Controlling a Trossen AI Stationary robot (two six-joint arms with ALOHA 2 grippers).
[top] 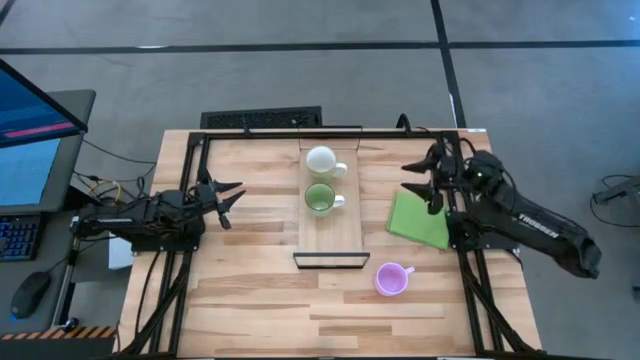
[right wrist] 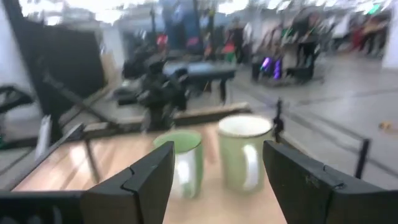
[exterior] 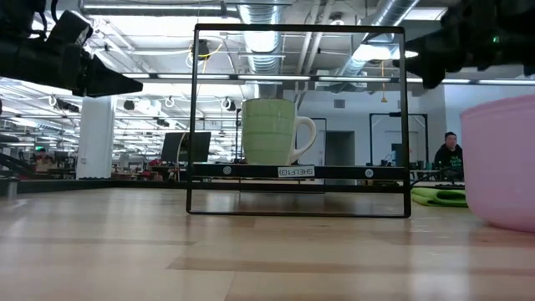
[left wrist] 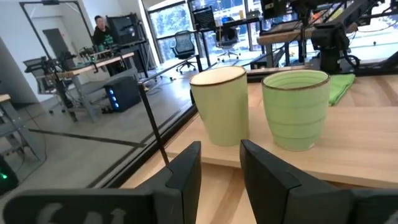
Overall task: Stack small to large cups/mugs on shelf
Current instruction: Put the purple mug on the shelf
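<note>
Nearest the front edge of the wooden table sits the light purple handled mug, upright and open-mouthed, alone on the tabletop just beyond the dark-lipped end of the shelf and off to the right arm's side; in the low view it looms at the edge as a pale pink-purple wall. The long narrow light-wood shelf plank runs away from it down the middle of the table, paler than the boards beneath, its dark metal lip at the near end. On the plank stands the green ribbed mug with a brown rim, handle turned toward the right arm, and just behind it, close beside, the pale green mug with a white inside, handle the same way; the two are side by side on the shelf, not nested. The left wrist view shows both upright, the green one banded with horizontal ridges, the other, also pale green outside, smooth. A flat green cloth lies on the table between the shelf and the right arm. The left gripper hovers well clear of the shelf on its own side, fingers parted and holding nothing. The right gripper hangs above the cloth's far end, its fingers spread wide and likewise unladen.
</note>
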